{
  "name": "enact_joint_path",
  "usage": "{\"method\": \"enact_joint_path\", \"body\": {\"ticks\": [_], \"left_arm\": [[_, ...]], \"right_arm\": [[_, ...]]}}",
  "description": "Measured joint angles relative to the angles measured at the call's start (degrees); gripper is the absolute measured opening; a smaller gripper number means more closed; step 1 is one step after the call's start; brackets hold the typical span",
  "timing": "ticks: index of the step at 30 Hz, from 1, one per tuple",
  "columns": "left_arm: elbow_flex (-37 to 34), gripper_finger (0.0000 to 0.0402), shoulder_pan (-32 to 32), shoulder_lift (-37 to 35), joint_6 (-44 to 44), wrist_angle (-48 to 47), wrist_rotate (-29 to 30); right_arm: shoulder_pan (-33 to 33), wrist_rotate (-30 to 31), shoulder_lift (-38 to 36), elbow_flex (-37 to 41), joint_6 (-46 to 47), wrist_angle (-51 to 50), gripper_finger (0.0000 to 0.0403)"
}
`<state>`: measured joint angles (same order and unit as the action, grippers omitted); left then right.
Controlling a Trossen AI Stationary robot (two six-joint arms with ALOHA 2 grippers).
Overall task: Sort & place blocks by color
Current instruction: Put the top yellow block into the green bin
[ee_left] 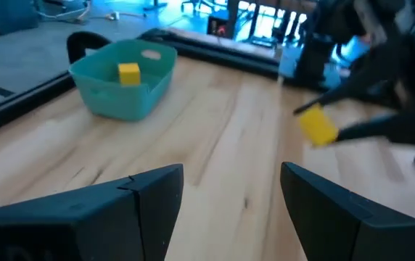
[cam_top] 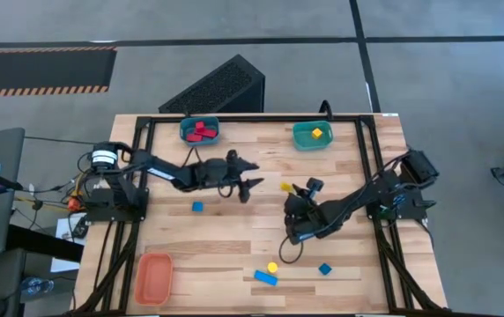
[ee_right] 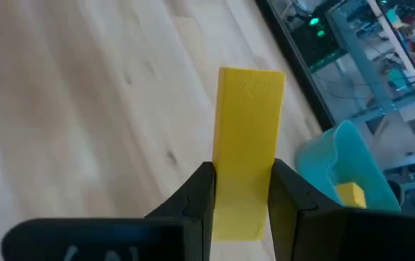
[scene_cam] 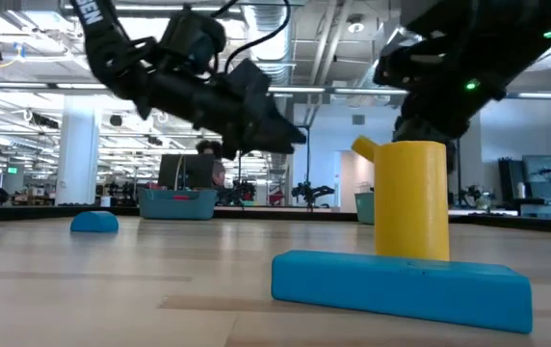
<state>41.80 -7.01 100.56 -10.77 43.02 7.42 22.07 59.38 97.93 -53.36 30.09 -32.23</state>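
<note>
My right gripper [ee_right: 241,190] pinches a yellow bar [ee_right: 247,138] above the table [cam_top: 234,246]. My left gripper [cam_top: 250,179] hangs spread wide near the table's middle, holding nothing.

A yellow bar [ee_right: 247,138] stood clamped between the right gripper's [ee_right: 241,190] fingers, its far end jutting past their tips; other blocks lay apart.

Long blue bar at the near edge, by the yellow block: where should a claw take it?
Grip the blue bar across its narrow width at mid-length, coming straight down. It lies flat, and the yellow block sits close beside it, so keep the claw clear of that side.
</note>
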Motion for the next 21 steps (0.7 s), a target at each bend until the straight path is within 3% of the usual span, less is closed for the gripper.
{"method": "enact_joint_path", "body": {"ticks": [8,14,21], "left_arm": [[7.86,0.0221,-3.0,-0.01,-5.67,-8.71,-11.21],[11.36,0.0221,-3.0,-0.01,-4.09,-15.58,-12.13],[11.39,0.022,-2.92,-0.18,-3.92,-15.43,-13.26]], "right_arm": [[-2.92,4.22,-0.07,0.0,-13.34,6.94,0.0094],[-4.71,4.37,-0.07,0.0,-21.9,14.93,0.0094],[-4.74,5.57,-0.07,0.17,-27.47,19.23,0.0095]]}}
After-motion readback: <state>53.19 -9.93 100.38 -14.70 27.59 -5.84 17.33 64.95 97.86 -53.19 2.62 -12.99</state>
